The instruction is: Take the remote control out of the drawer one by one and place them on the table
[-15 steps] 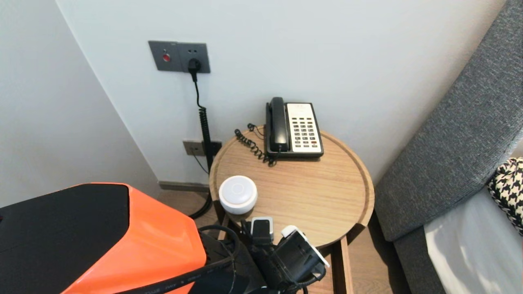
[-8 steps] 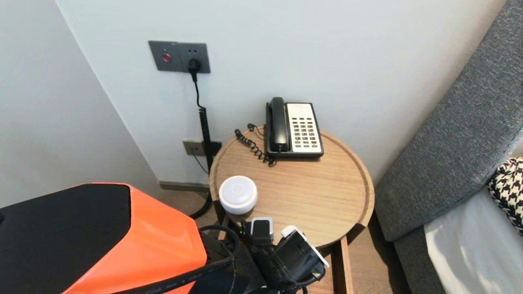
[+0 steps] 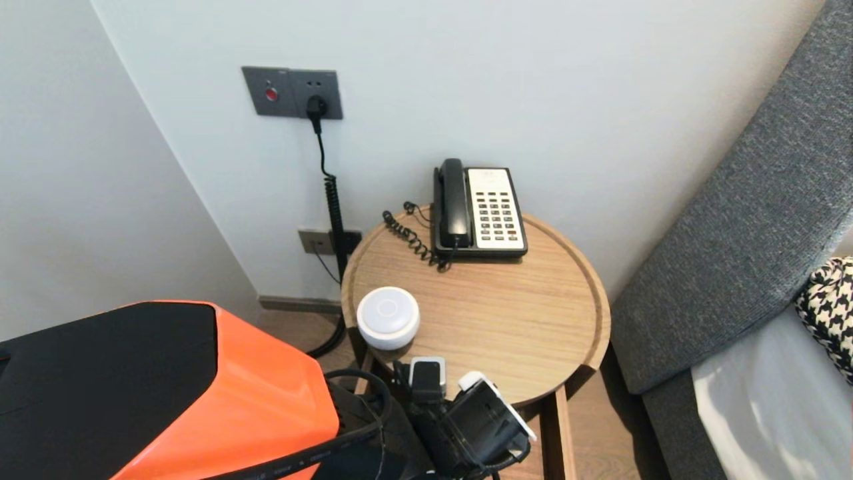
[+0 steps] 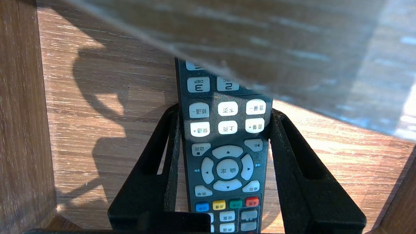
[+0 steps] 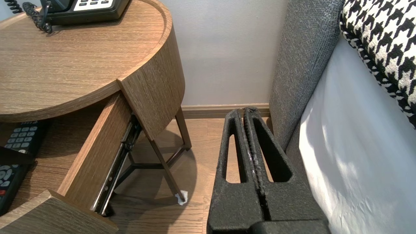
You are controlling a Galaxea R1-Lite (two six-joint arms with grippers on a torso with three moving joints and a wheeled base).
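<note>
Down in the drawer (image 4: 19,130): the remote control (image 4: 227,152) lies flat on the wooden drawer floor, buttons up, its far end running under the tabletop's edge
Left gripper (image 4: 224,110): reaches into the drawer and straddles the remote control across its width, at the rows of white buttons beyond the round navigation pad
Grip: narrowed onto the remote control; one black finger (image 4: 152,162) lies along each long edge, tips against the casing, with a thin slit of wood showing further back on either side
Drawer wall: upright, near the gripper on one side, pulled out from below the round wooden table (image 3: 600,320)
Tabletop: black and cream telephone (image 3: 480,210) at the back by the wall, its coiled cord beside it; white round device (image 3: 388,317) near the front left rim, close to the left arm's wrist
Right gripper (image 5: 248,112): idle, well apart from the table, over the floor beside the grey upholstered bed frame (image 5: 302,48), fingers pressed together with nothing between them
Beyond: houndstooth cushion (image 5: 383,42) on the white sheet; wall socket (image 3: 293,92) with a black plug above the table
</note>
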